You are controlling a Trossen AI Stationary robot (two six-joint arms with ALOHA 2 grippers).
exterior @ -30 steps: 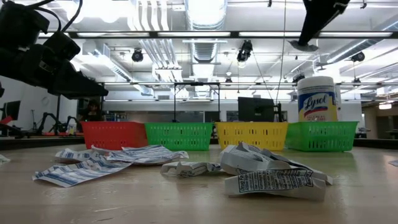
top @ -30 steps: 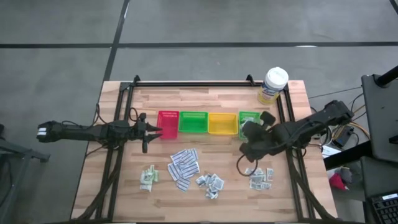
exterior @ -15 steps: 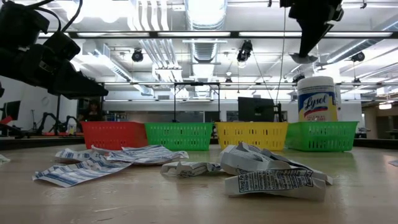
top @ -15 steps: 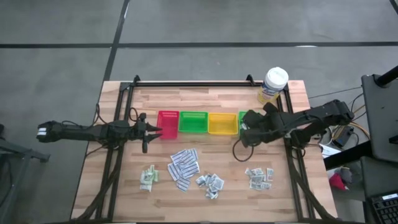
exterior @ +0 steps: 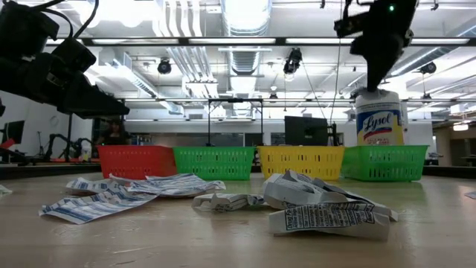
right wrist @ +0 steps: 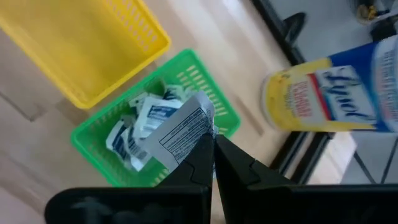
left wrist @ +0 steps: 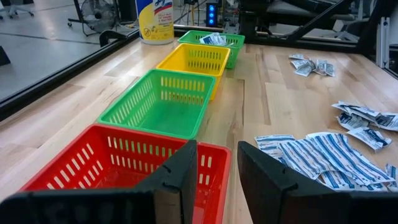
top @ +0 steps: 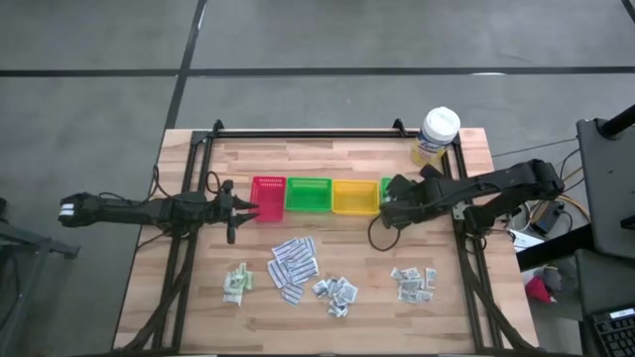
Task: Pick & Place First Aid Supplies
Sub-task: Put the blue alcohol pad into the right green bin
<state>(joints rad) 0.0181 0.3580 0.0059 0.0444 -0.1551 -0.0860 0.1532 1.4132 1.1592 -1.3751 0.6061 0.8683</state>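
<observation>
Moved over the half-hidden end green tray [right wrist: 205, 102], right fingers [right wrist: 211, 163] pinch a packet [right wrist: 181, 134].

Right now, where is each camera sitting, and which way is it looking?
High view: above the table, looking straight down; both arms show.
Low view: at tabletop height, looking across the packets toward the trays; both arms hang overhead.
Left wrist view: on the left arm, facing the red tray; its open left tool shows.
Right wrist view: on the right arm, over the far green tray; its right tool pinches a packet.
Shared: the Lysol tub shows in every view.
</observation>
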